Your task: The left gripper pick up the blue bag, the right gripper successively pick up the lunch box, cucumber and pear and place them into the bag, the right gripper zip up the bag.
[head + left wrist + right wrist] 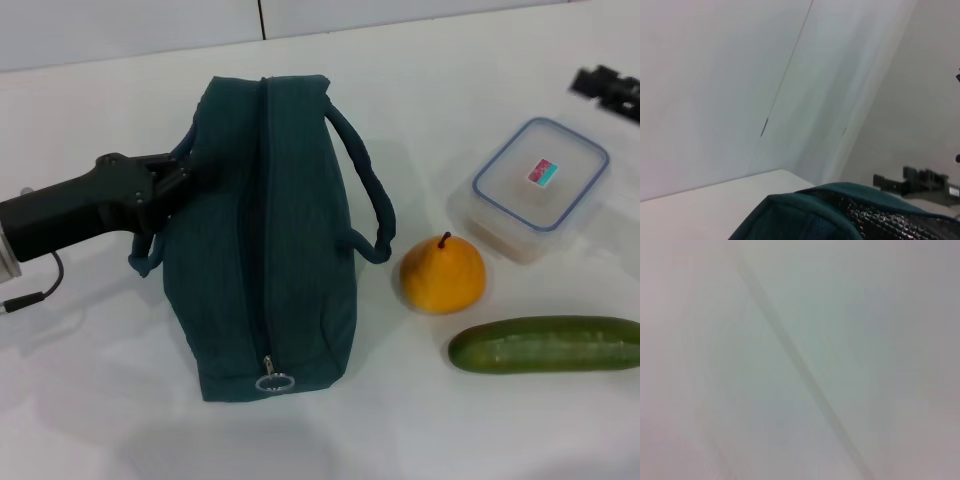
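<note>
The blue bag [265, 250] stands upright in the middle of the white table, zipper line facing up and the ring pull [273, 381] at the near end. My left gripper [172, 178] reaches in from the left and sits against the bag's left handle [143, 258]. In the left wrist view, the bag's teal edge [800, 215] and its quilted lining [880, 220] fill the lower part. To the right of the bag lie the pear [443, 275], the cucumber [545, 345] and the lunch box [535, 182]. My right gripper [607, 88] shows only at the far right edge.
A grey wall with a vertical seam [262, 18] closes off the table's far side. The bag's right handle [368, 195] arches toward the pear. A dark mechanical shape [920, 182] stands beyond the bag in the left wrist view. The right wrist view shows only a pale surface.
</note>
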You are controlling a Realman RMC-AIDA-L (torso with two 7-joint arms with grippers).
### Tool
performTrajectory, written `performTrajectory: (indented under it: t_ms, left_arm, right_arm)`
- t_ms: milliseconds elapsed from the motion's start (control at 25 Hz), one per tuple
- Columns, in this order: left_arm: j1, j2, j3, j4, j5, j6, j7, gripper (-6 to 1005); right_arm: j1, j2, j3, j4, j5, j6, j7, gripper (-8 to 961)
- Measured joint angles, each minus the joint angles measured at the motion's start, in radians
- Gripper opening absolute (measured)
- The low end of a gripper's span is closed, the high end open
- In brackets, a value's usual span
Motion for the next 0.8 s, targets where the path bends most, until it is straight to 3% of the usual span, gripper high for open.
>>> performTrajectory:
  t_ms: [120,240,480,800]
  left_arm:
    - [0.0,-0.001,0.0,0.002,0.001,-0.015,0.011,54]
    - [0.001,-0.001,0.0,0.004,0.001,-0.037,0.012,54]
    - [0.001,0.001,0.0,0.032,0.009,-0.06,0.017,55]
    - [0.014,0.001,0.0,0.033,0.014,-0.067,0.021,53]
  right_arm:
    - [0.002,-0.064,0.078,0.141,0.024,0.037,0.04,842]
    - [-0.006,-0.094,0.104,0.182,0.026,0.085,0.138,842]
    - [-0.008,-0.114,0.07,0.185,0.011,0.19,0.316,841]
    - [0.022,-0.109,0.016,0.206,-0.035,0.328,0.446,841]
